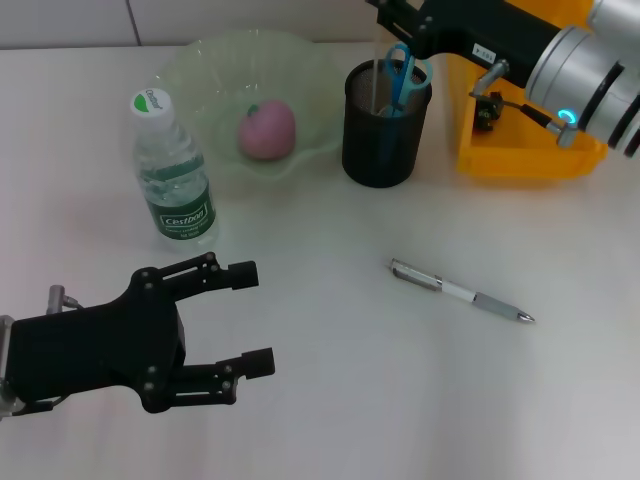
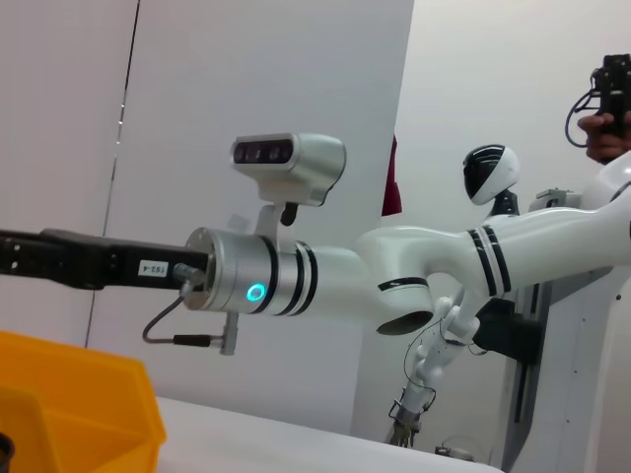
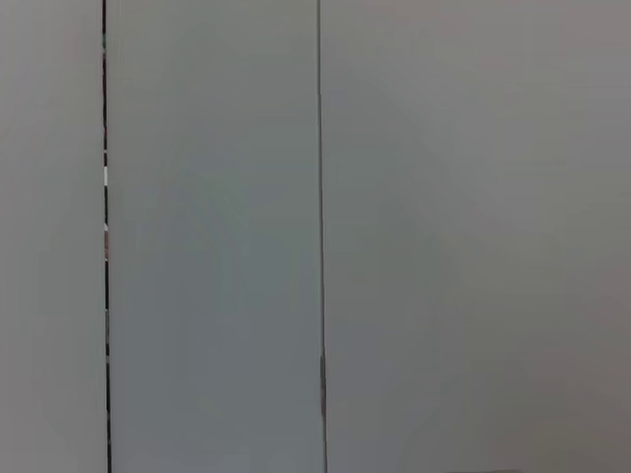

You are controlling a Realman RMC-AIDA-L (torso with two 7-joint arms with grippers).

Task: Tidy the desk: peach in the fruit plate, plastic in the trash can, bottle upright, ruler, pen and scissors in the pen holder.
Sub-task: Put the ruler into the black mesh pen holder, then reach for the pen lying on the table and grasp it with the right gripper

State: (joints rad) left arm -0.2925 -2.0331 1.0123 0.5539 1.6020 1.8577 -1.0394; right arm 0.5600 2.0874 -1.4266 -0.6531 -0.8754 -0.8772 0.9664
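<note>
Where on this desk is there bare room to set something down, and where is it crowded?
Free: the wide patch between the left gripper and the pen, and the near-right area below the pen. Crowded: the far edge, where bottle, fruit plate, pen holder and yellow bin stand close together under the right arm.

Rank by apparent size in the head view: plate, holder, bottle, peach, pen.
1. plate, widest footprint.
2-3. bottle and holder: look alike in area, so unranked; the bottle is taller and slimmer.
4-5. peach and pen: the pen is longer but very thin; the peach likely covers more.
</note>
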